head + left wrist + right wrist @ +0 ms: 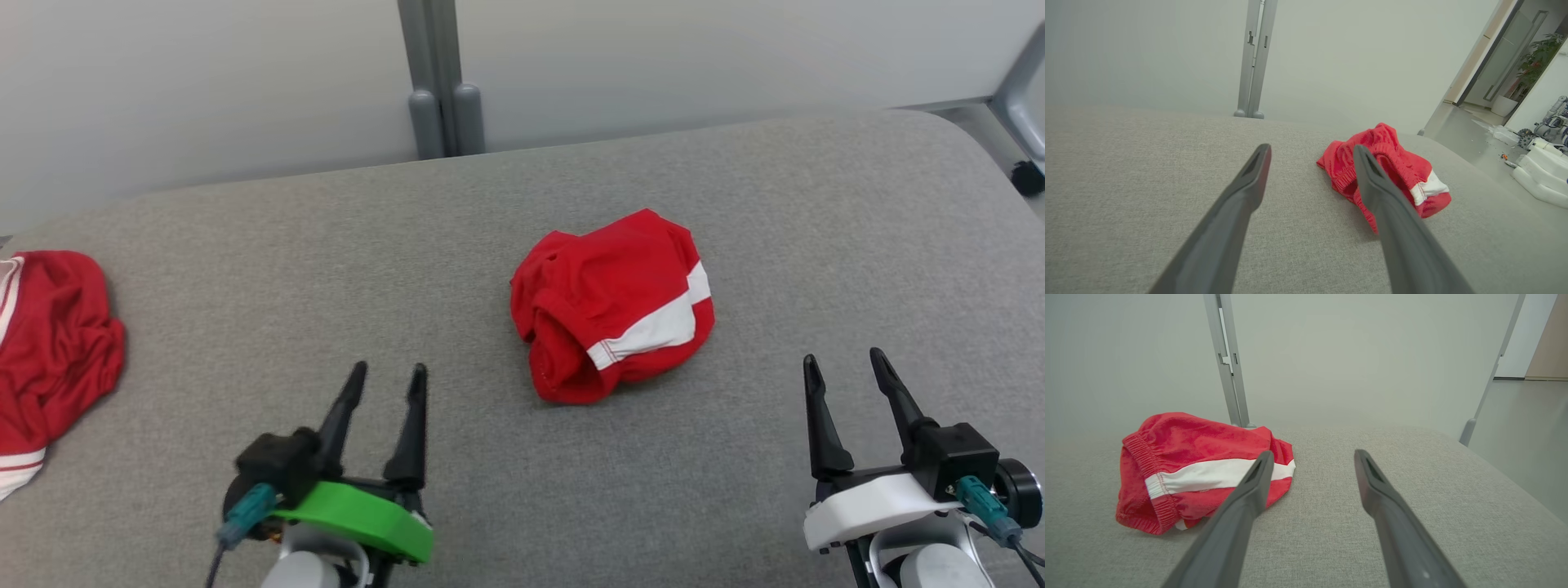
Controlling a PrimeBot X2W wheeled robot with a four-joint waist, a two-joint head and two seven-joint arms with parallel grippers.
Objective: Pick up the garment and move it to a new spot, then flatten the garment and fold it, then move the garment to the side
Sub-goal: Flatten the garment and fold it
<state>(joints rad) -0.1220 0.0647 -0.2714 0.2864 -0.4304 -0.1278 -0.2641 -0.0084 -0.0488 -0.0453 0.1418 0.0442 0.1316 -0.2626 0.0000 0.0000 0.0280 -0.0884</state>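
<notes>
Garment [612,306] bunched at centre of table [245,245], untouched. Your left gripper [389,369] and right gripper [842,356] flank it, fingers spread, empty, staged for first pick-up

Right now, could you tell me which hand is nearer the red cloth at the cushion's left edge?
Left. The left hand is right of the red cloth; the right hand is farther right, past the crumpled shorts.
</notes>
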